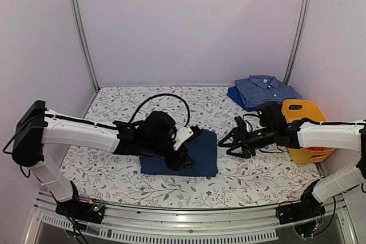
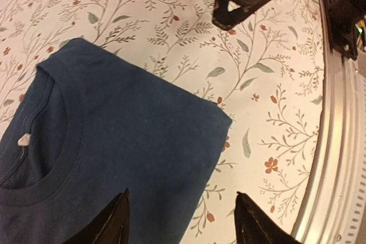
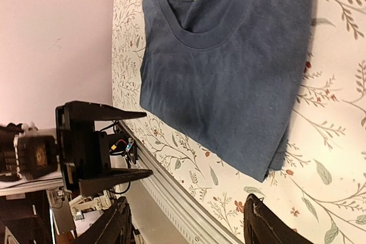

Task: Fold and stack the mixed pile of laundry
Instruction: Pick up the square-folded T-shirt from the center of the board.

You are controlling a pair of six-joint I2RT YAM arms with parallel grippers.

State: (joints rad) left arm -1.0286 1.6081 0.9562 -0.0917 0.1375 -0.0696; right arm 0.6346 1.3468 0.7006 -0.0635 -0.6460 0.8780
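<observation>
Left wrist view: left gripper [image 2: 182,221] and right gripper [image 3: 186,221] are held spread, empty; the folded navy T-shirt [image 2: 114,141] could be snagged and unfolded.

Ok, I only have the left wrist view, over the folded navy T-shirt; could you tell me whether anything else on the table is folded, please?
Observer: Yes, a folded blue check shirt lies at the far right corner of the table, on top of a plain blue garment.
Operator: Thank you. Is there any laundry not yet folded?
Observer: A yellow basket at the right edge holds a red-orange cloth; I cannot tell what it is.
Operator: And the right gripper?
Observer: The right gripper is open and empty, just beside the right edge of the navy T-shirt.
</observation>
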